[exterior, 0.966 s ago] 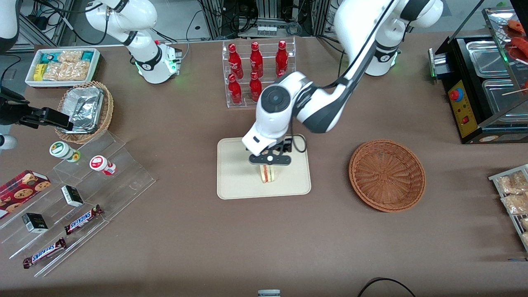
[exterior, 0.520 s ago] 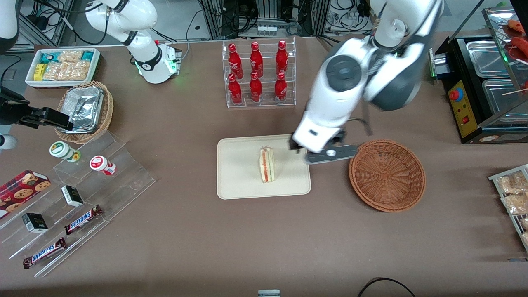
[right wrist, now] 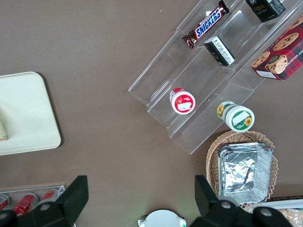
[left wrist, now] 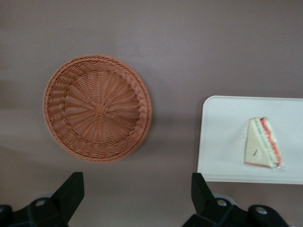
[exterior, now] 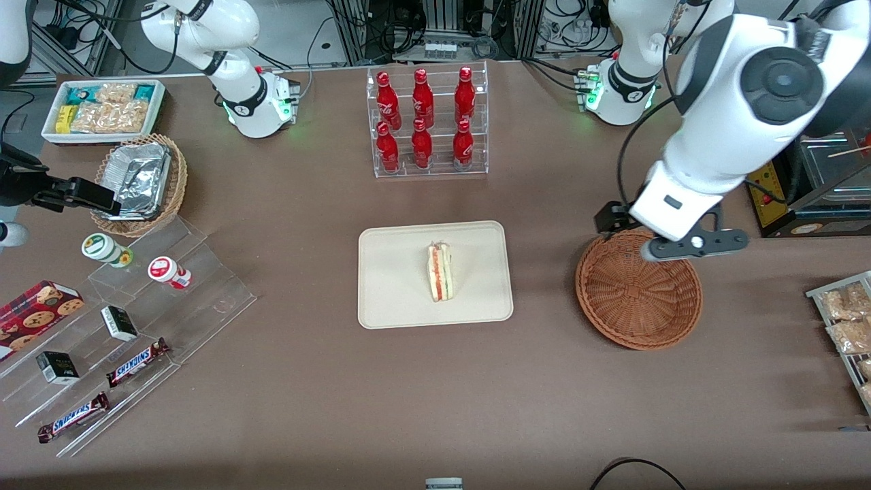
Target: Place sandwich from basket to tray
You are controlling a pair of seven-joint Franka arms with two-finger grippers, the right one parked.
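The sandwich (exterior: 440, 272) (left wrist: 262, 149), a pale wedge with red and green layers along one edge, lies on the cream tray (exterior: 395, 299) (left wrist: 222, 142), near its middle. The round reddish-brown basket (exterior: 638, 289) (left wrist: 97, 108) sits empty beside the tray, toward the working arm's end of the table. My left gripper (exterior: 694, 243) (left wrist: 136, 196) hangs high over the basket's rim farthest from the front camera, well away from the sandwich. It is open, its black fingers (left wrist: 71, 189) set wide apart with only bare table between them.
A clear rack of red bottles (exterior: 425, 122) stands farther from the front camera than the tray. A black food warmer (exterior: 803, 150) and a rack of snack packets (exterior: 847, 320) flank the basket. Clear stepped shelves with snacks (exterior: 136, 306) lie toward the parked arm's end.
My gripper let go of the sandwich on the tray, then rose and swung sideways toward the working arm's end, ending over the basket. The sandwich stayed put.
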